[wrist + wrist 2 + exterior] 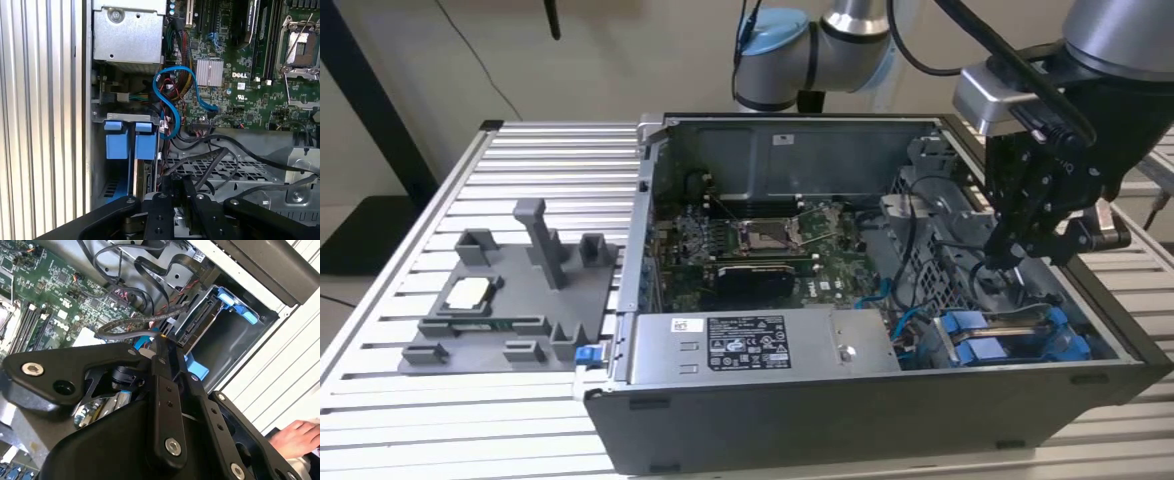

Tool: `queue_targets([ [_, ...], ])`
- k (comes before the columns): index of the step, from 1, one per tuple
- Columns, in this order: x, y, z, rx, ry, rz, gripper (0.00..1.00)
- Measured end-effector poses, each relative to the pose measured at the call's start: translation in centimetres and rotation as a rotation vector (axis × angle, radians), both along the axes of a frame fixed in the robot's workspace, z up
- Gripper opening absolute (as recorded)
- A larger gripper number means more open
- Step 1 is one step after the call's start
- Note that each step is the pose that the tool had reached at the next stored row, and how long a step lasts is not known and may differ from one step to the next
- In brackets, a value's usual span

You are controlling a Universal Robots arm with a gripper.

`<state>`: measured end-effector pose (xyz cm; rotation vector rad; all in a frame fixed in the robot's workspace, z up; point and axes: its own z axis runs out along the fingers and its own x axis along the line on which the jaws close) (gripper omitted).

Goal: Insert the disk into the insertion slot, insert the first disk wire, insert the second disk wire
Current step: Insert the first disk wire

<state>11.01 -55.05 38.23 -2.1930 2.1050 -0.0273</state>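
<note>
The disk [994,348] in its blue carrier frame sits inside the insertion slot [1070,335] at the case corner on the exterior view's right. Its connector edge [197,322] faces the cables in the second wrist view, and its blue handles [117,142] show in the first wrist view. My gripper [1007,252] hangs just above the drive cage. Its black fingers [165,370] meet at the tip [159,342] on the end of a grey sleeved wire [125,326]. Black wires [216,161] run to the gripper [175,189].
The open case holds a motherboard [761,245], a labelled power-supply box [747,345] and a looped blue cable [167,97]. A grey fixture tray [507,300] lies on the slatted table [520,150]. A person's hand [298,436] rests beside the case.
</note>
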Motion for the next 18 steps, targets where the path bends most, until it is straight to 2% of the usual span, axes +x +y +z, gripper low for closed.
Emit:
queue_targets([
  [6,0.0,-0.03,-0.08,-0.004,0.0001,0.0,0.19],
  [13,0.01,-0.23,-0.27,-0.013,0.0008,0.0,0.19],
  [18,0.04,-0.48,-0.42,-0.0305,0.0051,0.0,0.19],
])
